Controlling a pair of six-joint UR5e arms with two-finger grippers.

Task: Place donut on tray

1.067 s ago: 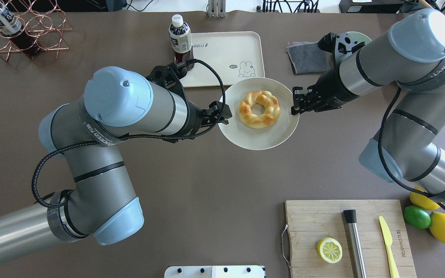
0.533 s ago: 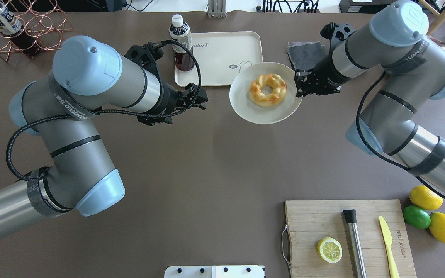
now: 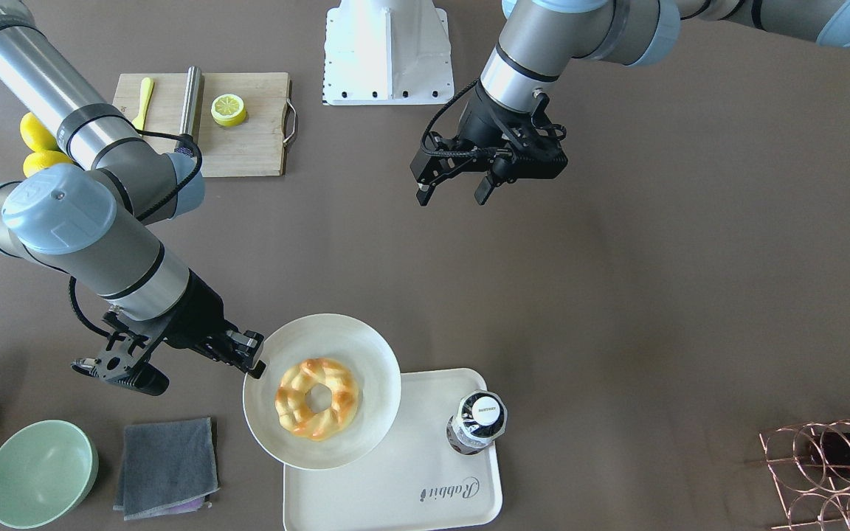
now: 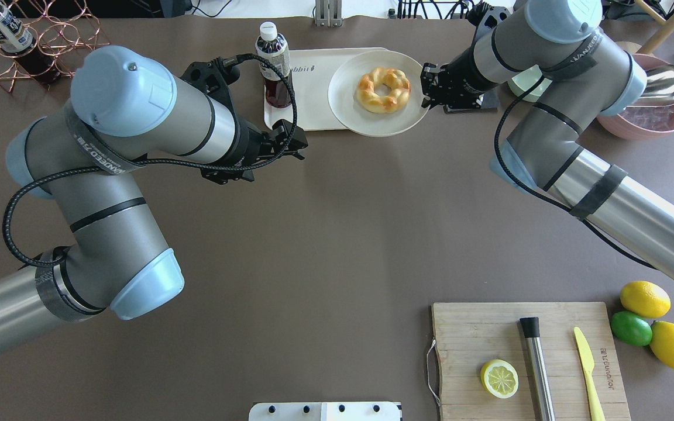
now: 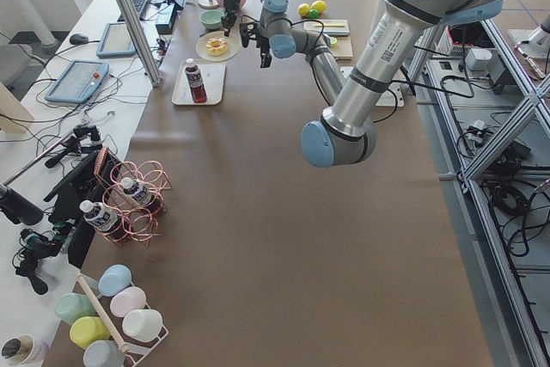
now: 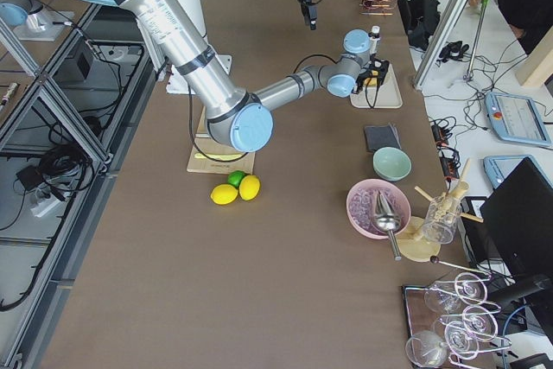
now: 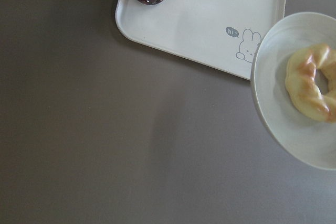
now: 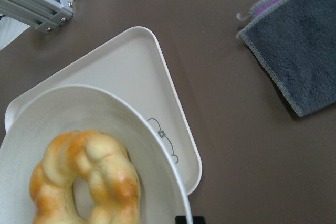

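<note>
The golden twisted donut (image 4: 384, 89) lies on a round white plate (image 4: 348, 112). My right gripper (image 4: 429, 88) is shut on the plate's right rim and holds it over the right part of the cream tray (image 4: 313, 99) with the rabbit drawing. The front view shows the donut (image 3: 316, 398), the plate (image 3: 336, 343), the tray (image 3: 410, 479) and the right gripper (image 3: 254, 363). My left gripper (image 4: 293, 143) is open and empty, over bare table in front of the tray. The left wrist view shows the tray (image 7: 199, 19) and the donut (image 7: 312, 87).
A dark drink bottle (image 4: 272, 58) stands on the tray's left part. A grey cloth (image 3: 167, 464) and a green bowl (image 3: 40, 472) lie to the tray's right. A cutting board (image 4: 524, 356) with a lemon half, lemons (image 4: 644, 299) and a wire rack (image 4: 38, 41) sit apart.
The right gripper has carried the plate with the donut away from the robot to over the tray. The left gripper has left the plate's rim and drawn back to the left.
</note>
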